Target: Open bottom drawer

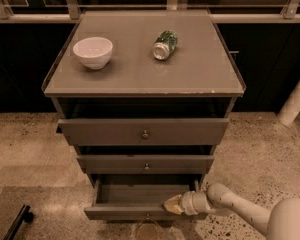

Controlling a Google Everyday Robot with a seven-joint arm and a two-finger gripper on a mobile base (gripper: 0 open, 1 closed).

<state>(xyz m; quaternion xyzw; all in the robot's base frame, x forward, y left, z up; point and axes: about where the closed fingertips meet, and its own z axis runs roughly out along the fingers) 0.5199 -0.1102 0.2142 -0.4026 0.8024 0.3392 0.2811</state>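
Camera view put the bottom drawer (135, 212) at the foot of the cabinet (195, 76), lowest of three, drawn partly out with its inside showing. Our gripper (173, 204) sat at the drawer's front right, on or just inside the front panel's upper edge; it was clenched, but we could not tell if it was hooked on that edge or only lying against it. The round knob (147, 216) sat free, left of the gripper. The white arm (235, 206) reached in low from the right.

We judged the task mostly done, some travel left. Risks as we saw them: contact far off-centre, so a pull could skew the drawer and jam it on its runners; a loose hold could slip off the thin edge and stall the opening; pulling too far could bring the drawer out onto the floor. A white bowl (92, 52) and a green can (165, 44) lying on its side were on top, and a jerk could roll the can.
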